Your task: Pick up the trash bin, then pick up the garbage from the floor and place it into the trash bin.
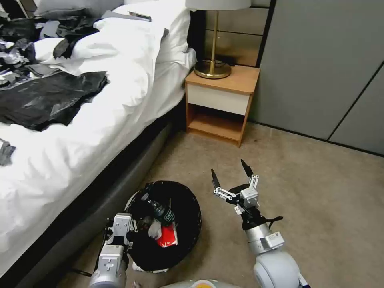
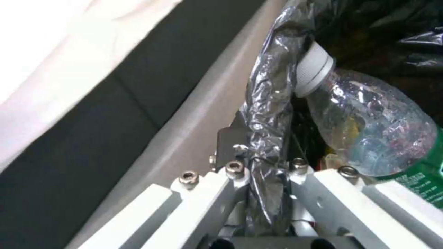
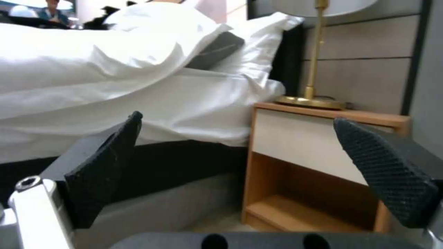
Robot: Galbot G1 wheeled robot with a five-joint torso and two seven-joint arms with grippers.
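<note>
**Bin held beside the bed**

The left claw (image 1: 132, 224) is pinched tight on the rim of the trash bin (image 1: 188, 236), which sits low beside the bed (image 1: 100, 132). Inside the bin lie a clear bottle (image 1: 162, 212), a red-and-white packet (image 1: 167, 238) and what looks like white tissue (image 1: 154, 230). The right claw (image 1: 231, 173) hangs wide open and empty over the carpet (image 1: 312, 192), near the bin.

Even, soft indoor light; white bedding (image 1: 120, 80) near overexposed. Faint shadows on carpet (image 1: 304, 188). Left wrist close-up blurred; bottle (image 2: 369, 128) shows glare.
</note>
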